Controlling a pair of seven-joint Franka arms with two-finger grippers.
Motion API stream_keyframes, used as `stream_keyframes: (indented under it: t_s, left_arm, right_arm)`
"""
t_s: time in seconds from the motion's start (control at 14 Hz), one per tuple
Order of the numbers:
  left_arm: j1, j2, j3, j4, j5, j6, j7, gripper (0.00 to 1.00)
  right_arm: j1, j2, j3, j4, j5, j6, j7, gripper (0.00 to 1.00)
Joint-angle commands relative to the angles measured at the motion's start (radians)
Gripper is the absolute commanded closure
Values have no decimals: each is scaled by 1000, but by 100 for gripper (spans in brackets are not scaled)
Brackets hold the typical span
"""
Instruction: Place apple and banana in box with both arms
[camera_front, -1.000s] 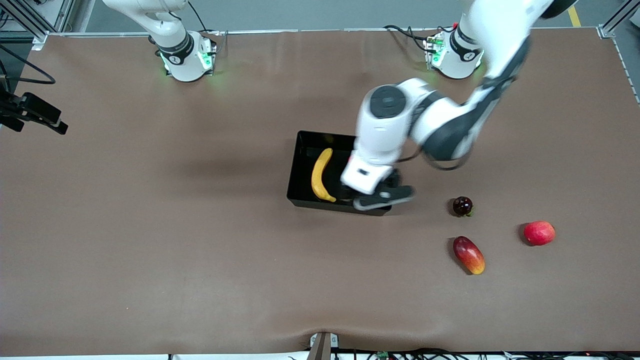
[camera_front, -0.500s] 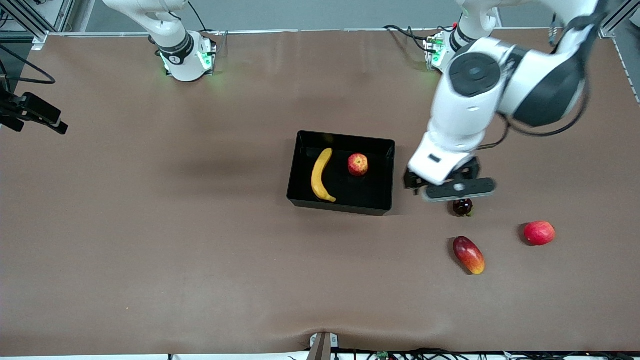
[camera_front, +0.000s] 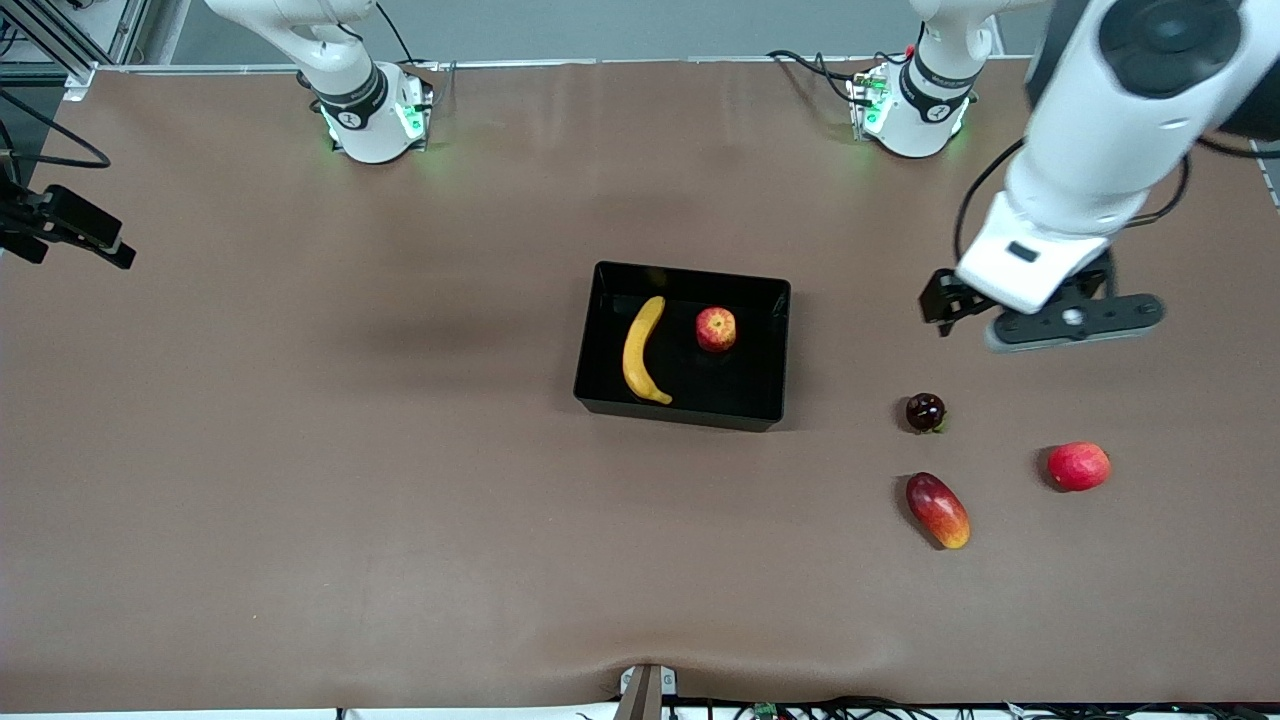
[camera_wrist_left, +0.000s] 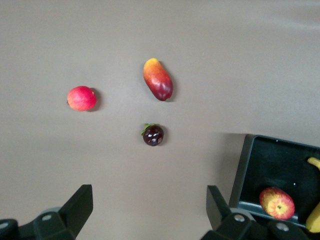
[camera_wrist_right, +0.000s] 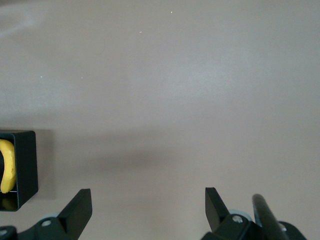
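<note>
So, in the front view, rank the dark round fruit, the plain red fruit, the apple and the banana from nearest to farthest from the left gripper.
Left gripper, jaws open, is over bare table toward the left arm's end.
1. Dark round fruit, on the table, closest.
2. Plain red fruit, on the table, nearer the front camera; only slightly farther.
3. Apple, in the box.
4. Banana, in the box beside the apple.

Yellow banana (camera_front: 641, 350), red-yellow apple (camera_front: 716, 329), glossy black box (camera_front: 684, 411)
</note>
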Motion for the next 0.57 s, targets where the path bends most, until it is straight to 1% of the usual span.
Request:
stream_keyframes:
  t_s: [0.0, 0.07, 0.14, 0.29, 0.36, 0.43, 0.5]
  left_arm:
    - [63, -55, -2, -5, -76, -23, 81, 0]
    - [75, -87, 8, -8, -117, -23, 128, 0]
    - [69, -107, 45, -17, -145, -24, 175, 0]
    - [17, -133, 140, -26, -177, -56, 222, 0]
    - [-18, -148, 195, -28, -193, -76, 237, 0]
    - [-83, -159, 268, -28, -197, -98, 256, 0]
    - [-163, -168, 362, -28, -207, -128, 269, 0]
  right_arm:
    - [-4, 0, 1, 7, 10, -5, 2, 0]
    - [-6, 0, 1, 7, 10, -5, 2, 0]
    - [-6, 0, 1, 7, 10, -5, 0, 0]
    - [-6, 0, 1, 7, 11, -5, 2, 0]
    - [-6, 0, 1, 7, 11, -3, 2, 0]
    - [-6, 0, 1, 7, 11, -5, 2, 0]
    - [-6, 0, 1, 7, 11, -5, 2, 0]
